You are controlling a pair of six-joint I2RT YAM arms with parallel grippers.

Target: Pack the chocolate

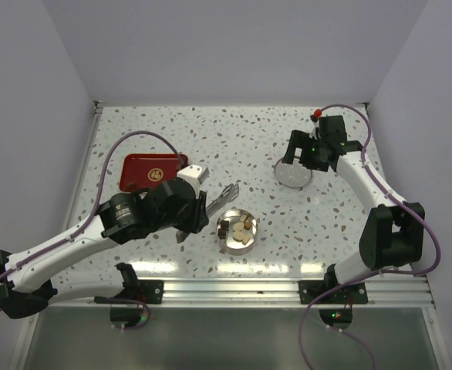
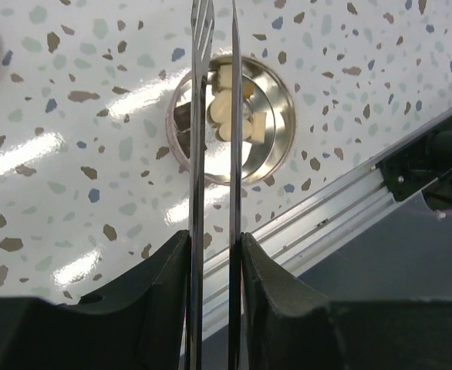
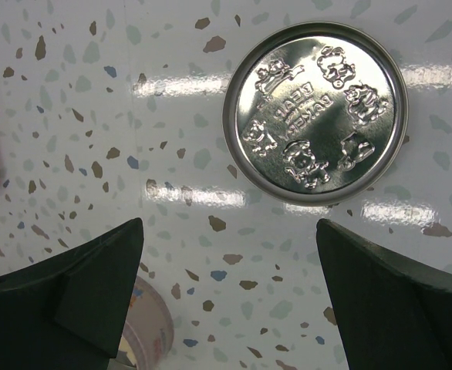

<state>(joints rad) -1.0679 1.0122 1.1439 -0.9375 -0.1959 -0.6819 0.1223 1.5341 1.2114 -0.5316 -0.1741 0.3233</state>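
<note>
- Clamping tweezers [image 2: 198, 154] in my left gripper [image 2: 214, 250], tips beyond tin [image 2: 278, 127] of chocolate [image 2: 224, 108]: blades may twist, nudge tin.
- Right gripper [image 3: 230, 289] spread wide above far-right lid [image 3: 315, 112]; slick metal could slip.

Left hand [image 2: 213, 240] pinched narrow, right hand [image 3: 230, 225] (outstretched) wide

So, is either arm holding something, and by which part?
The left tool clamps the metal tweezers across both prongs, back from the tips; the right tool holds nothing.
</note>
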